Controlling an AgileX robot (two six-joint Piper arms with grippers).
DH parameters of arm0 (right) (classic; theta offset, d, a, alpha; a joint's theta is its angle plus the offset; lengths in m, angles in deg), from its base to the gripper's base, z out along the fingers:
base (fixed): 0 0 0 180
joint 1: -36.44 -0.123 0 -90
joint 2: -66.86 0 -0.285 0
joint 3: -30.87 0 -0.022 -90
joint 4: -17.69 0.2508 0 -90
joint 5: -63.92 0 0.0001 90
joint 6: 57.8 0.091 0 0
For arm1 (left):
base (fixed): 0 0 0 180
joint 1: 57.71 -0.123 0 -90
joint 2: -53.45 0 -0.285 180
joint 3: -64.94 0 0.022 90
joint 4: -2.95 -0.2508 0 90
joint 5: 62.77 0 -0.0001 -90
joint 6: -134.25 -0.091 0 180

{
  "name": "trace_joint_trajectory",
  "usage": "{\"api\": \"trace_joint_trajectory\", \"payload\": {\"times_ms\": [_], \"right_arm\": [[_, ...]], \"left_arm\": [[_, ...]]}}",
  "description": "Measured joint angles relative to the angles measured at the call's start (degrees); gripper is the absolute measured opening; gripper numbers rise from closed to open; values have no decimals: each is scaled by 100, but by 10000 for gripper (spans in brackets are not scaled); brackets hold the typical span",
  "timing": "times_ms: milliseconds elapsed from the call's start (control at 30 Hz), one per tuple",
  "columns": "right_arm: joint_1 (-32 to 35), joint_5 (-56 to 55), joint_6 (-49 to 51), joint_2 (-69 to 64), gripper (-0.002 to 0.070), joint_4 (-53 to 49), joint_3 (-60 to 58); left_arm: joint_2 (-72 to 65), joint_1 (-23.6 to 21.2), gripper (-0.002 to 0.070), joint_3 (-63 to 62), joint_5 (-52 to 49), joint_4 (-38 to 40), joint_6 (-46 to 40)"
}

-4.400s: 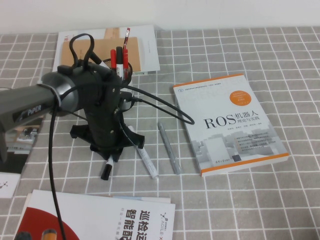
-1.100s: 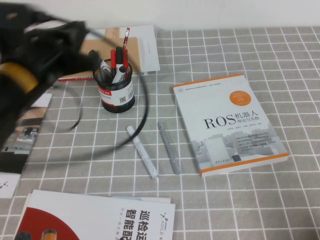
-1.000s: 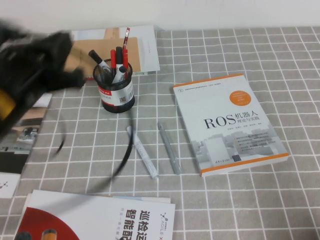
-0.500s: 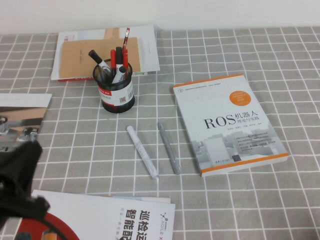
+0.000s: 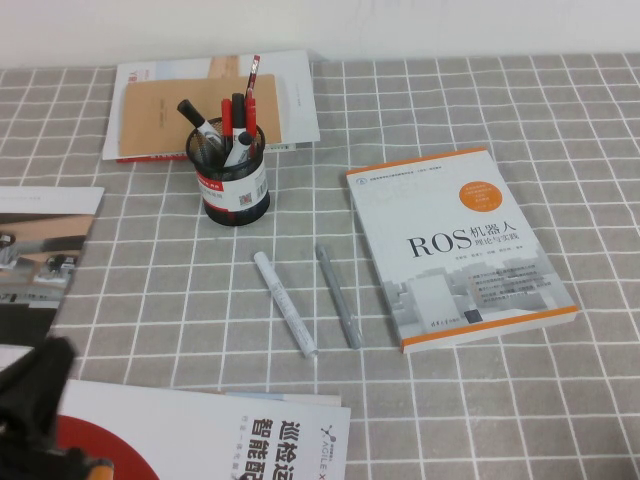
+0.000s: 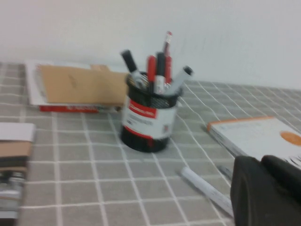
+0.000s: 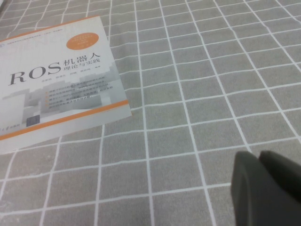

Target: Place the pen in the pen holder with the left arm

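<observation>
At the near left corner of the table (image 5: 470,420), which wears a grey cloth with a white grid, the left arm (image 5: 40,420) shows as a dark blurred mass over a red-and-white booklet (image 5: 210,440). Its left tool (image 6: 263,190) appears in the left wrist view as two black fingers pressed together, with nothing between them. The right tool (image 7: 263,181) hangs above bare cloth at the right side of the table, near a corner of the book; its two dark fingers lie close against each other and hold nothing.

Farther in, near the middle of the table, a white marker (image 5: 283,303) and a slim grey pen (image 5: 338,296) lie side by side, apart from each other, both flat on the cloth. To their right lies a white book (image 5: 455,245) with orange edging and "ROS" printed on its cover. At the left edge a magazine (image 5: 40,250) lies flat.

Beyond the two loose pens stands the pen holder (image 5: 235,185), a black mesh cup with a red-and-white label. The pen (image 5: 197,118) stands in it, black cap up, leaning out to the left among red and black pens. Behind the cup, by the wall, a brown envelope (image 5: 175,110) rests on a white sheet.
</observation>
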Motion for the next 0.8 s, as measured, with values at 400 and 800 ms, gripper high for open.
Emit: {"api": "trace_joint_trajectory", "payload": {"times_ms": [400,800], "right_arm": [[0,0,0,0,-15,0,0],[0,0,0,0,-15,0,0]], "left_arm": [[2183,-1248,0,285,-1308,1200,-1175],[3175,-1669,0,295,-3555,1060,-1603]]}}
